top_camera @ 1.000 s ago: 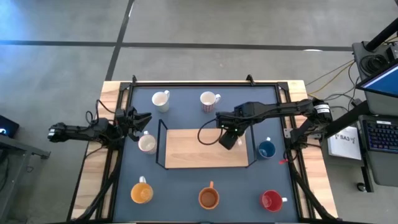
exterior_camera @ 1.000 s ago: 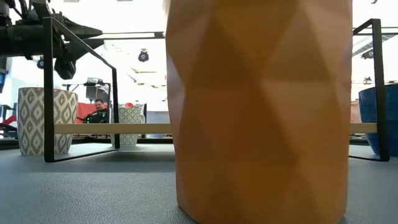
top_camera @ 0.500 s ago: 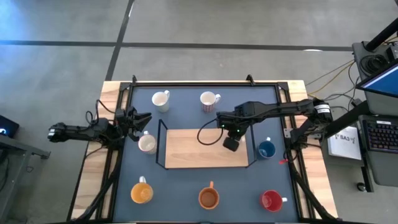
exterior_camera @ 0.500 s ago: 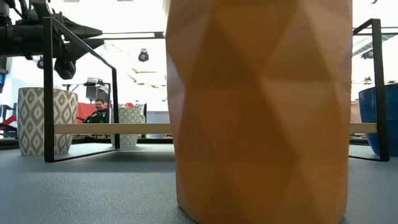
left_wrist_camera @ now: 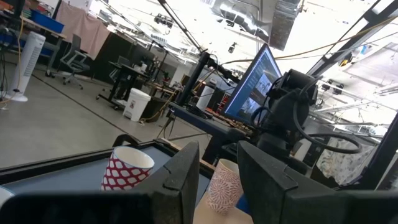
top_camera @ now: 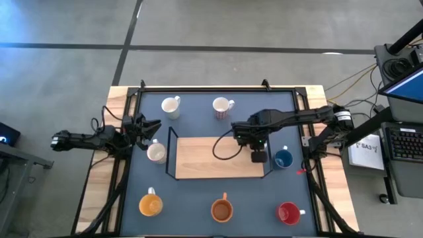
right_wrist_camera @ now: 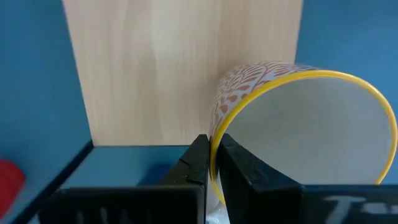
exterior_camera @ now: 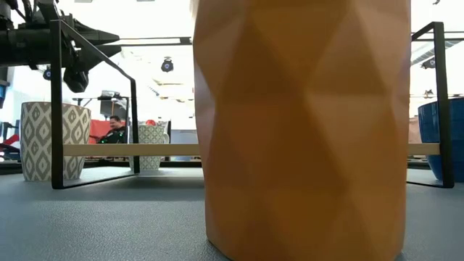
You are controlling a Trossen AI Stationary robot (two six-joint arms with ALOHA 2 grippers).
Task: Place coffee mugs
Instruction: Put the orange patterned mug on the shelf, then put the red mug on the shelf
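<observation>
My right gripper hangs over the right end of the wooden board, shut on a white mug that has a yellow rim and a reddish pattern. The high view hides that mug under the gripper. My left gripper waits open at the table's left, beside a white mug. Other coffee mugs stand on the dark mat: white, red-patterned, blue, two orange, red. My right gripper pinches the patterned mug's wall at the yellow rim, one finger inside the mug and one outside. The fingers come from above, pointing down. The mug's mouth faces up; whether its base stands on the board I cannot tell.
A black wire frame stands around the board, with upright posts at its ends. The blue mug stands close to the right of my right gripper. In the low view an orange mug fills the foreground. A person sits in the room beyond.
My right gripper has gone along the board toward the table's right edge and a little toward the near edge. The white mug that showed beside its fingers a second ago is now hidden beneath it.
</observation>
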